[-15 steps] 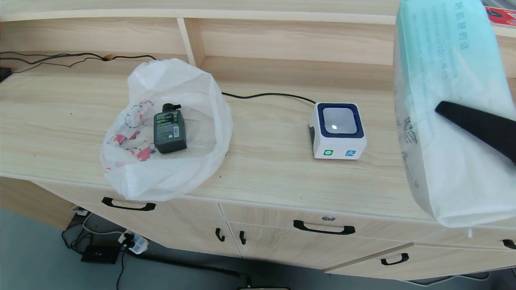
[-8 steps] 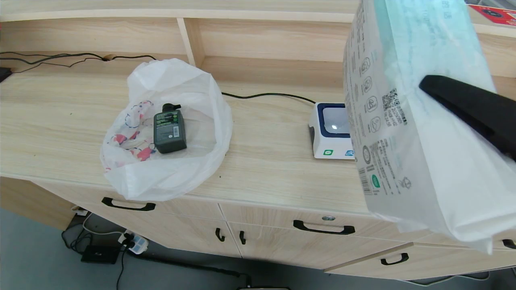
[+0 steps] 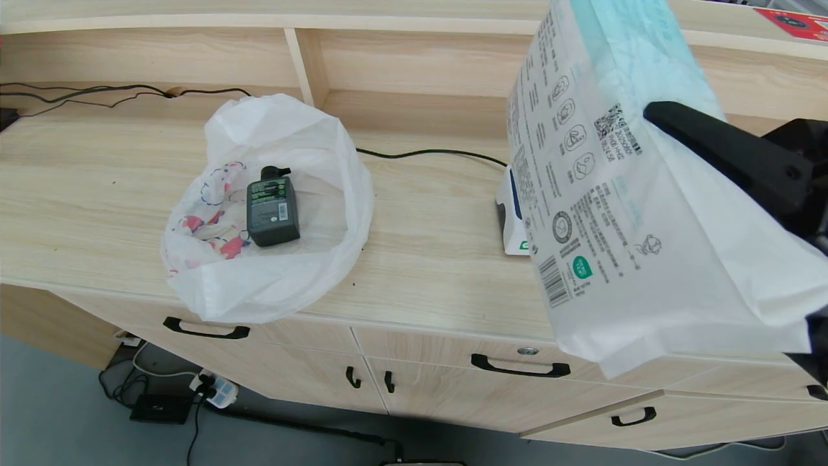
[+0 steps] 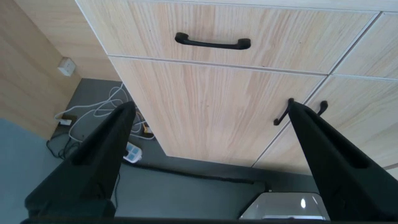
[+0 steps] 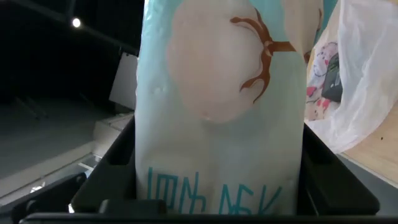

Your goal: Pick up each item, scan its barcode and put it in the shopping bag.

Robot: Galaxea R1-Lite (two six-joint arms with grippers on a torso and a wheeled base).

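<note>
White-and-teal soft pack (image 3: 621, 213) is clamped in the right end effector (image 5: 217, 174) and held tilted over the scanner (image 3: 511, 213), which is largely hidden behind it. Its barcode (image 3: 555, 281) is turned upward, away from the scanner, so a missed read is likely. Slippage of the yielding film is also possible. The left end effector (image 4: 211, 162) is spread wide, empty. The shopping bag (image 3: 284, 278) lies well apart on the worktop (image 3: 427, 259).

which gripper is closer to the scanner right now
Right. The right gripper holds the white pack up by the scanner; the left gripper hangs open in front of the counter at about the height of its top, facing the drawer fronts.
</note>
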